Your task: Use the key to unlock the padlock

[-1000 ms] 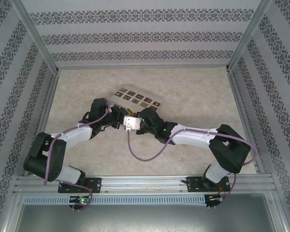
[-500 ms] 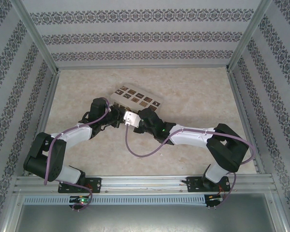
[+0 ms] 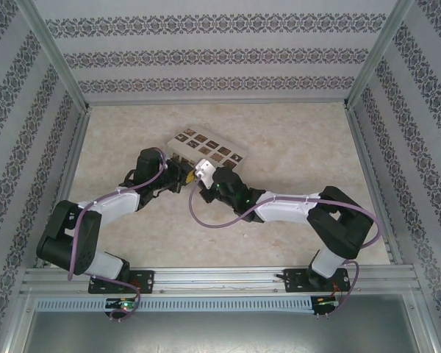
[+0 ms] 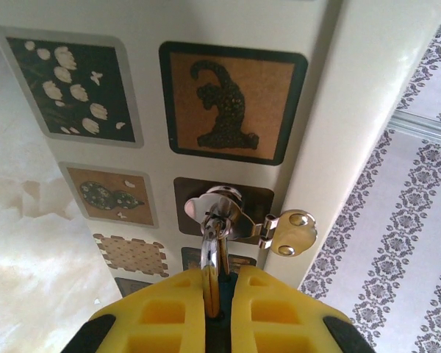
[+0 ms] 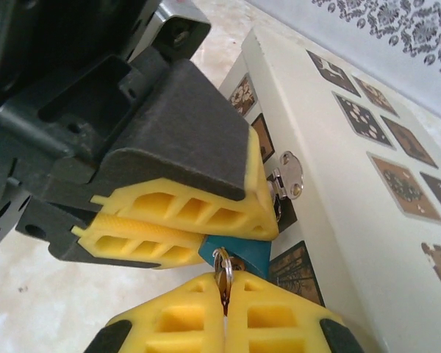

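Right wrist view has the right gripper (image 5: 225, 290) pinched shut on the key (image 5: 221, 273), whose ringed head shows just above it and reaches up toward the underside of the padlock (image 5: 242, 252). The blue body sits directly above this gripper and is clamped in the left gripper (image 4: 219, 278), which closes on it from the side. That hold looks meant to stop the lock swinging while the key goes in and turns.

From the left wrist, the silver shackle (image 4: 212, 246) rises out of that gripper and hooks through the hasp (image 4: 220, 209) on the box (image 4: 331, 110), so the lock is tethered just ahead of it. I cannot tell whether the key is already seated in the lock.

Room is tight. The two grippers sit almost against each other, and the box wall stands close on the right gripper's right side. Open bench (image 3: 294, 147) lies behind the right gripper, so backing off looks free. Turning the key, I judge, calls for rolling the wrist in place.
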